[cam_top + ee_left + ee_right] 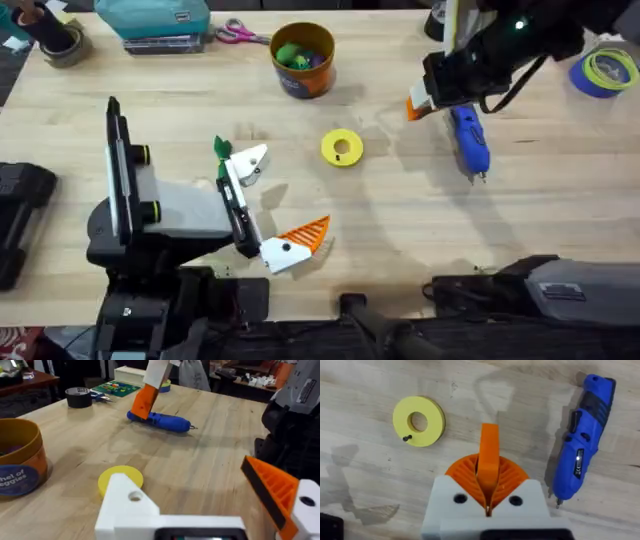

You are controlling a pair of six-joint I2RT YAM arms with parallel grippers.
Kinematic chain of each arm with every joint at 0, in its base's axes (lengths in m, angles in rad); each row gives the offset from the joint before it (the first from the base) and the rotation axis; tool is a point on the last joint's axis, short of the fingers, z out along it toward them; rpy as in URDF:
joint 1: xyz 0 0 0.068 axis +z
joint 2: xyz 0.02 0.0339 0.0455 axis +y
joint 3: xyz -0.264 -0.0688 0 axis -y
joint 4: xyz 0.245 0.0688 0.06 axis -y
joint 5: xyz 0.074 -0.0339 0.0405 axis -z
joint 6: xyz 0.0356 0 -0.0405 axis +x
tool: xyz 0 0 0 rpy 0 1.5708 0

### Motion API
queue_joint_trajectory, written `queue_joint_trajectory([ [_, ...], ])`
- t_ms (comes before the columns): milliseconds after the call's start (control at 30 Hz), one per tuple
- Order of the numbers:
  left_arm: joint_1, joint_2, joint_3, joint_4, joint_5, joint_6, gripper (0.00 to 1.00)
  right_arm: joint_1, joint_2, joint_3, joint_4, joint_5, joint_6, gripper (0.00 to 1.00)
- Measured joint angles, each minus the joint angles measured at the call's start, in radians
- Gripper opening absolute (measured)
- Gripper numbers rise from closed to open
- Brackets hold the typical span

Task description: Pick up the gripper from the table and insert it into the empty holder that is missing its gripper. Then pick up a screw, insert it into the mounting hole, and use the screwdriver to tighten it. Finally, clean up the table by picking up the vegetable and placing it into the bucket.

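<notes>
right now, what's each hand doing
Left hand: open, holding nothing.
Right hand: shut on the orange wedge.

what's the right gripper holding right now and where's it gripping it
The right gripper is shut on the orange wedge, pinching its lower end; the rest sticks out forward.

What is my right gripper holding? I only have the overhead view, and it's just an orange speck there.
Observer: In the right wrist view, the right gripper is shut on the loose orange wedge, which pokes out past the pads.
Operator: Any screw around?
Observer: Yes, a small dark screw lies at the edge of the yellow ring.
Operator: Is the bare finger ready?
Observer: The left wrist view shows the white finger block without a wedge and its hole open.
</notes>
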Motion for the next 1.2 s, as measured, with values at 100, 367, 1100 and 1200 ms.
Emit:
queue_joint_trajectory([
  [100,0.000,0.000,0.000,0.000,0.000,0.000,0.985,0.000,0.000,0.000,0.000,0.000,0.000,0.009],
  [367,0.000,0.000,0.000,0.000,0.000,0.000,0.985,0.000,0.000,0.000,0.000,0.000,0.000,0.009],
  [1100,0.000,0.000,0.000,0.000,0.000,0.000,0.985,0.000,0.000,0.000,0.013,0.000,0.000,0.009],
  [1200,0.000,0.000,0.000,0.000,0.000,0.000,0.985,0.000,0.000,0.000,0.013,0.000,0.000,0.009],
])
